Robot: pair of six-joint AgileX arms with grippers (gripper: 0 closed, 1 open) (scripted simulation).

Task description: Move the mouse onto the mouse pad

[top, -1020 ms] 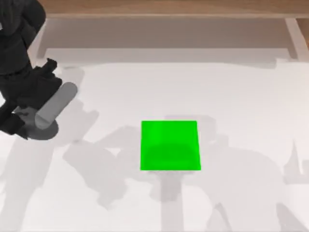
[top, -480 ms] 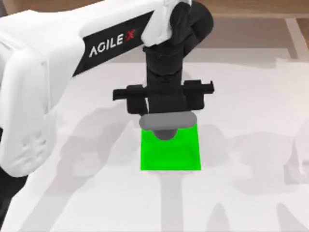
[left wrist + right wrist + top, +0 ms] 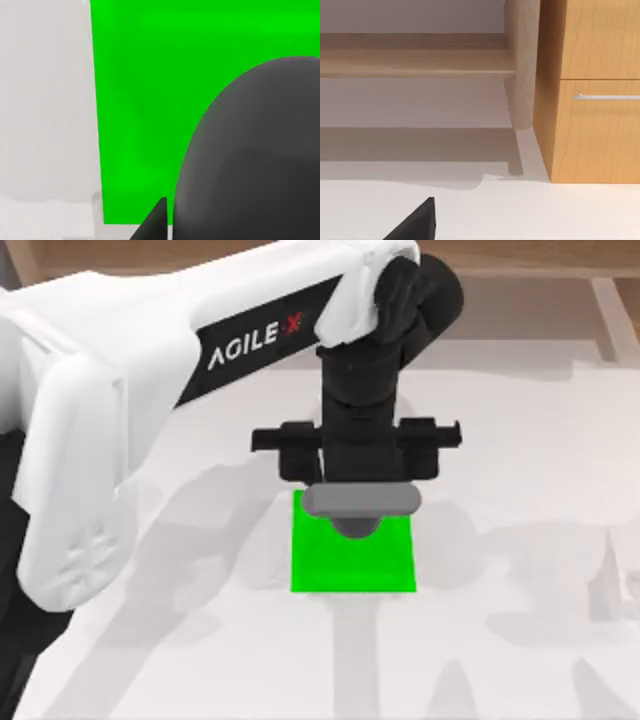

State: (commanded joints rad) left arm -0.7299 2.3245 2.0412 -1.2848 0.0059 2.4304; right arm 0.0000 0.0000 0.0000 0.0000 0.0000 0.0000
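Note:
The bright green mouse pad lies flat at the middle of the table. My left arm reaches in from the left, and its gripper hangs over the pad's far edge, shut on the mouse. The mouse, a small dark grey dome, peeks out beneath the light grey gripper bar. In the left wrist view the mouse looms large over the mouse pad; I cannot tell whether it touches the pad. My right gripper is parked off to the side.
A wooden shelf edge runs along the back of the white table. The right wrist view faces a wooden cabinet with a drawer handle and a table leg.
From the far left of the table, my left arm swung over the pad with the mouse. In the last half second it shifted slightly right and nearer.

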